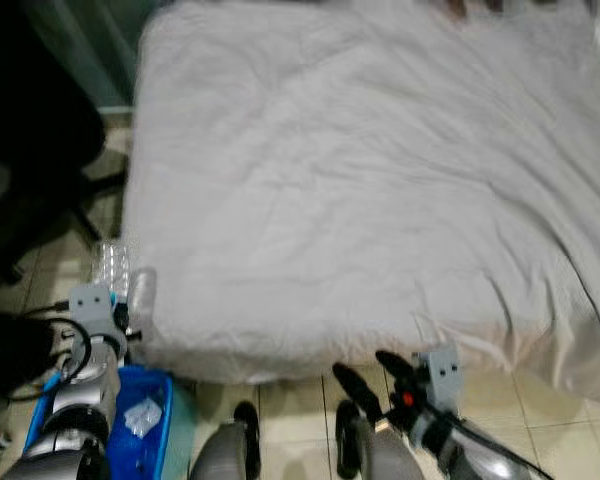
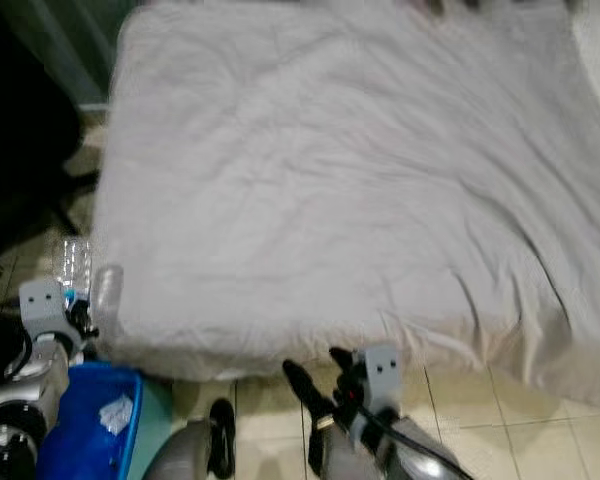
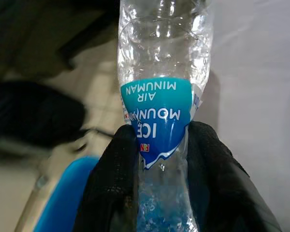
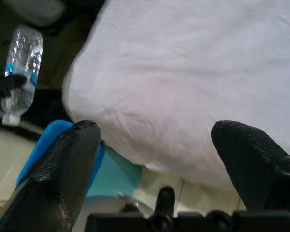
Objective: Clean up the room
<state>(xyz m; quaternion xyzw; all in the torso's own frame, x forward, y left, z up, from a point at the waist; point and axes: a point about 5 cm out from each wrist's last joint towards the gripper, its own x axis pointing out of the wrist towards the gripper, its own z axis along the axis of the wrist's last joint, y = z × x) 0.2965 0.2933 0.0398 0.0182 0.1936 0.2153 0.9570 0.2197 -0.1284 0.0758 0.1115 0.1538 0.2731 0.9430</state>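
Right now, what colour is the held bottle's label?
Turquoise with white lettering on the bottle; clearest in the left wrist view.

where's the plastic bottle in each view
Left eye view: plastic bottle at the left, beside the bed's corner, above the blue bin.
Right eye view: far left, same spot.
Left wrist view: centre, between the left gripper fingers.
Right wrist view: upper left.
Shared landmark: the white bed.

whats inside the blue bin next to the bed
In the blue bin lies a crumpled clear plastic piece. The left arm hides the rest of the inside. Above it, the left gripper holds a plastic bottle.
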